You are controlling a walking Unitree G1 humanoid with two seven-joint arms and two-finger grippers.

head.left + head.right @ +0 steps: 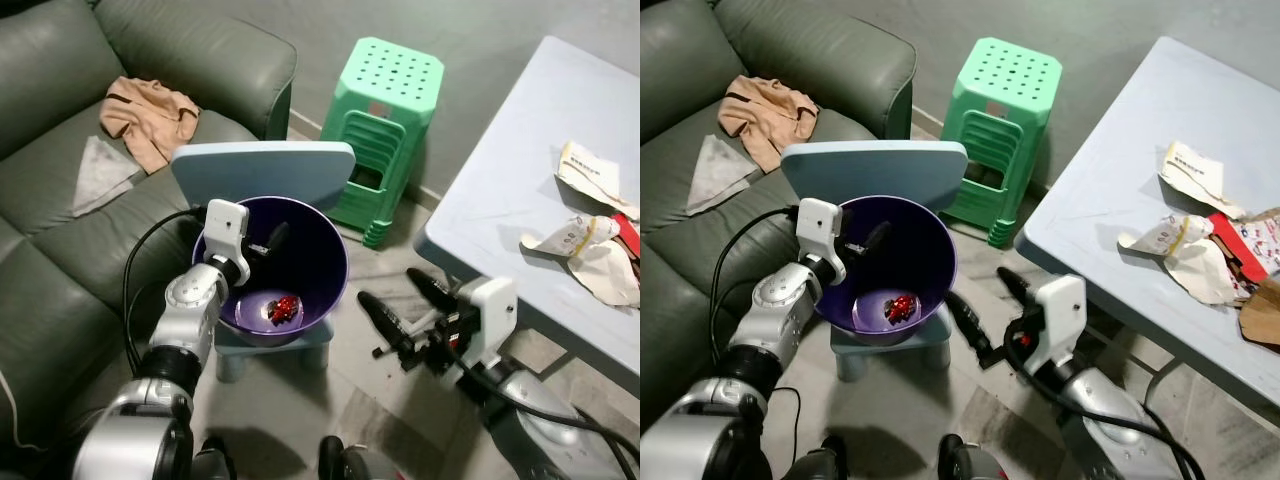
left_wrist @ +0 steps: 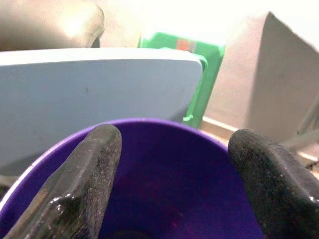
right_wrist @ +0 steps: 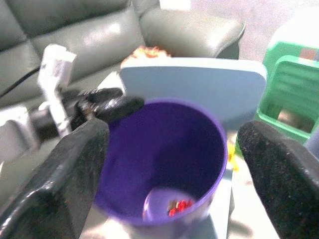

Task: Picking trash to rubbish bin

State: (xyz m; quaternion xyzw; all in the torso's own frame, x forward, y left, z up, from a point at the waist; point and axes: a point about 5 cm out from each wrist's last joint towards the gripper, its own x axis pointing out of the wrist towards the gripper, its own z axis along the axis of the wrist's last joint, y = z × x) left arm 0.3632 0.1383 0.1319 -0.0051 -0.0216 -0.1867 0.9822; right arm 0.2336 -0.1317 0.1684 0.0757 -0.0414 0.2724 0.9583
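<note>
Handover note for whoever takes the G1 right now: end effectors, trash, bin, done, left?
Left end effector: open, empty, over the mouth of the purple bin.
Right end effector: open, empty, higher than the bin's rim, off to its side, between it and the table.
Bin sits on a small blue stool in front of the sofa.
Done: one red wrapper lies in the bin's bottom.
Left: crumpled paper and white packet on the table, plus red packaging beside them.

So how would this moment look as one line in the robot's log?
left gripper: open, over purple bin | right gripper: open, empty, beside bin | red trash: in bin | wrappers: on table
</note>
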